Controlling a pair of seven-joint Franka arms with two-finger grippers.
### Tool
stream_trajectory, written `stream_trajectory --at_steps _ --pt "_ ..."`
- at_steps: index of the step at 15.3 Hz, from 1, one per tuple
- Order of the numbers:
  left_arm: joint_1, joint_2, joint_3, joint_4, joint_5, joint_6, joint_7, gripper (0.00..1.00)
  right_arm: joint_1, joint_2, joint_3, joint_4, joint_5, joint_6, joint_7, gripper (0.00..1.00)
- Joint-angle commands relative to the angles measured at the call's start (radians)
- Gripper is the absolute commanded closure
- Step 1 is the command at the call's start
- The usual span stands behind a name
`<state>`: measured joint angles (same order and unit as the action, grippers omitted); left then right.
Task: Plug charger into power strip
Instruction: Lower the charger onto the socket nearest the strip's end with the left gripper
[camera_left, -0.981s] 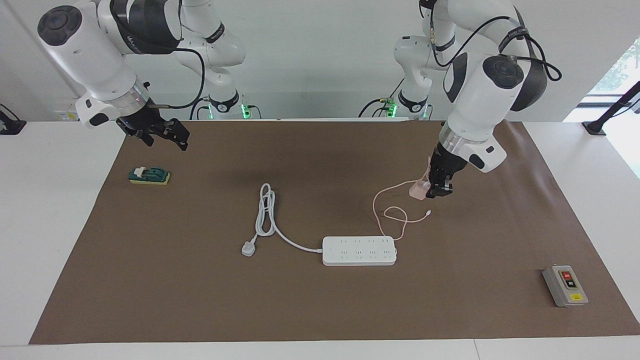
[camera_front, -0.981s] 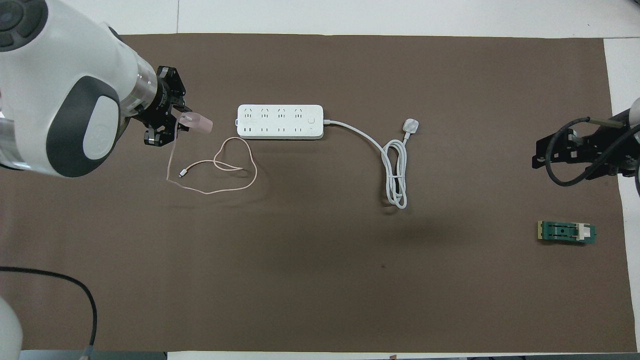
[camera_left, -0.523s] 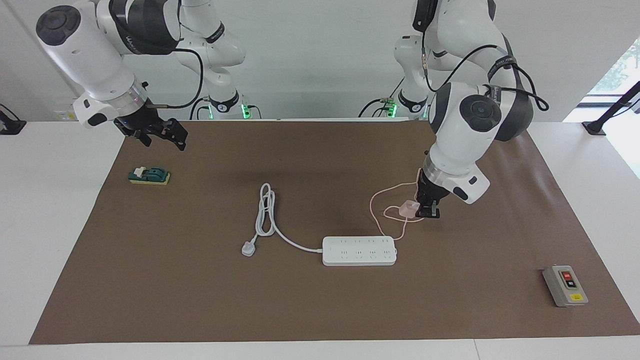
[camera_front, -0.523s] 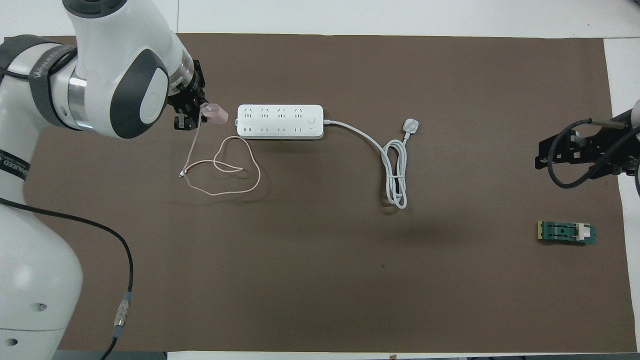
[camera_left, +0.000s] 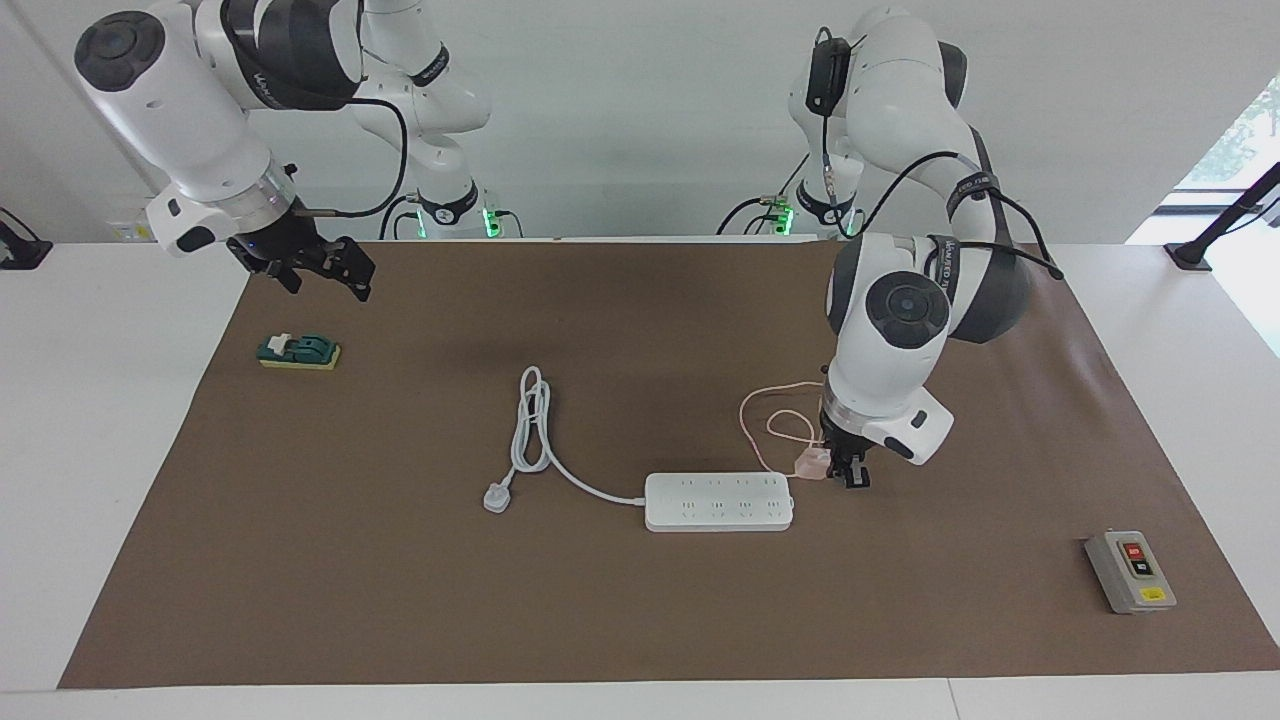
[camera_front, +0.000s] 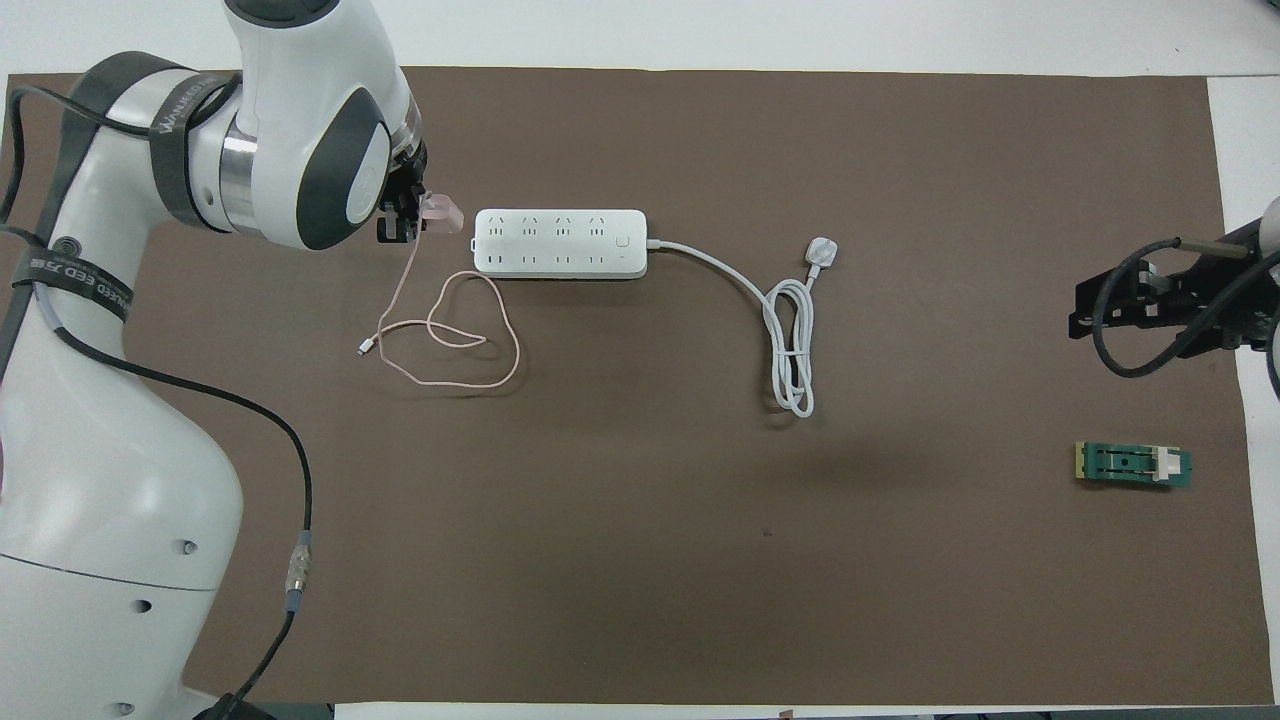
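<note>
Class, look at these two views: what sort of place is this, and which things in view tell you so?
Most likely a robotics lab bench, not a home. Two white arms stand at a table covered by a brown mat. The left gripper holds a pink charger beside a power strip, and a grey button box lies apart.

From my remote station, the only lettering I can pick out sits on the dark bands (camera_front: 178, 110) wrapped around the left arm (camera_front: 300, 130) at the upper left of the overhead frame: white capitals that look like a brand name, partly legible, something close to "WANEED". A second band (camera_front: 70, 285) lower at the left edge carries a round logo and similar capitals, "EED" the clearest part. In the facing frame, the same white lettering shows on bands of both arms, too small to read. The grey button box (camera_left: 1130, 572) at lower right bears a yellow label I cannot read.
</note>
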<state>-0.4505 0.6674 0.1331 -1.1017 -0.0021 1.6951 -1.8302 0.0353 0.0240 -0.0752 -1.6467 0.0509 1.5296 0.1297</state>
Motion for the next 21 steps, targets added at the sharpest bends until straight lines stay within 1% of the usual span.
stream_trajectory --at_steps 1,2,4,7,9,11,17,21 --pt "-0.036 0.047 0.031 0.049 0.019 0.001 -0.024 1.00 -0.009 0.011 0.002 0.018 -0.032 -0.008 -0.055 0.00" --pt "-0.040 0.049 0.031 0.049 0.019 0.009 -0.024 1.00 -0.009 0.008 0.008 0.015 -0.064 -0.005 -0.056 0.00" --pt "-0.040 0.051 0.029 0.048 0.019 0.050 -0.024 1.00 -0.011 0.008 0.017 0.014 -0.072 -0.002 -0.088 0.00" --pt "-0.042 0.051 0.028 0.042 0.020 0.051 -0.024 1.00 -0.011 0.007 0.032 0.007 -0.074 0.036 -0.104 0.00" --pt "-0.068 0.051 0.031 0.039 0.031 0.047 -0.024 1.00 -0.011 0.011 0.034 0.011 -0.077 0.078 -0.097 0.00" --pt "-0.082 0.047 0.048 0.020 0.034 0.047 -0.027 1.00 -0.012 0.011 0.032 0.011 -0.077 0.075 -0.099 0.00" --pt "-0.088 0.031 0.049 -0.037 0.056 0.054 -0.050 1.00 -0.011 0.010 0.032 0.010 -0.077 0.073 -0.099 0.00" --pt "-0.108 0.034 0.101 -0.043 0.056 0.044 -0.073 1.00 -0.011 0.010 0.032 0.008 -0.077 0.073 -0.097 0.00"
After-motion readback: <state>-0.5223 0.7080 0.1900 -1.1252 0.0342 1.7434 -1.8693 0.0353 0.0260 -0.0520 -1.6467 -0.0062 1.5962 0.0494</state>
